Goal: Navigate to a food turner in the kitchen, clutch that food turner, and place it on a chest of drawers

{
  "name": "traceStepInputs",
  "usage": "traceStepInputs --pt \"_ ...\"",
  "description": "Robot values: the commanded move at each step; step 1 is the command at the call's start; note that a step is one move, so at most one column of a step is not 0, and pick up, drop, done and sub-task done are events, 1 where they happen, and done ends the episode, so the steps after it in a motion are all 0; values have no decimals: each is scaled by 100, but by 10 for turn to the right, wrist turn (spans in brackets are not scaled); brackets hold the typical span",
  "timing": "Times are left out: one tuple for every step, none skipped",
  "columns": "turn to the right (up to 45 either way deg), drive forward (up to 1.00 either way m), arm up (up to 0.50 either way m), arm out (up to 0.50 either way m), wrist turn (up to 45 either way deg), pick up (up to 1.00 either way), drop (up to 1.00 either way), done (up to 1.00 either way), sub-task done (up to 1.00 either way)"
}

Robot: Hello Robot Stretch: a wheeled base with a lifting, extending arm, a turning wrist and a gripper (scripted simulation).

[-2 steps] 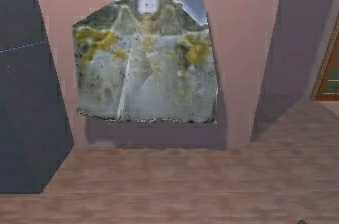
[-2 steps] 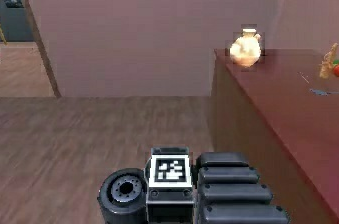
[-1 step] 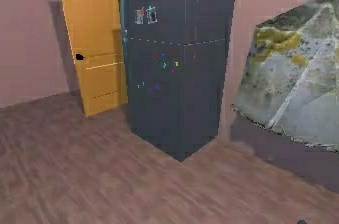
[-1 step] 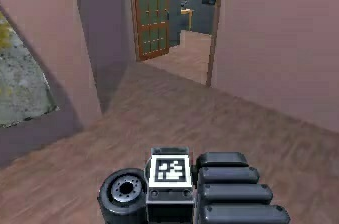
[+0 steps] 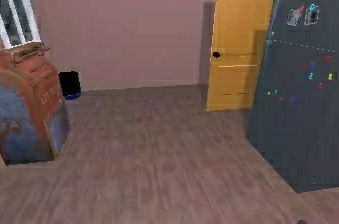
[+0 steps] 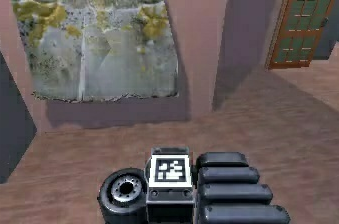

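In the arm side view the arm [image 6: 227,185] lies pulled back along the bottom edge as stacked dark segments. A white square with black marks [image 6: 169,168] sits at its end. Left of that is the gripper's [image 6: 125,192] dark round body. I cannot make out its far end, so I cannot tell whether it holds anything. Bare wood floor [image 6: 97,150] lies behind it.
A dark grey fridge [image 5: 312,100] with small coloured magnets stands at the forward view's right, beside a yellow door [image 5: 237,55]. A worn blue and orange box-like cabinet [image 5: 22,105] stands left, a small dark bin [image 5: 70,85] behind it. A large painting [image 6: 97,45] hangs out to the side, with a green door [image 6: 302,30] at the far right.
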Motion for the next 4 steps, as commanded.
traceStepInputs --pt "0 100 0 0 0 0 0 0 0" --pt "0 100 0 0 0 0 0 0 0" --pt "0 100 0 0 0 0 0 0 0" --pt "-30 0 0 0 0 0 0 0 0"
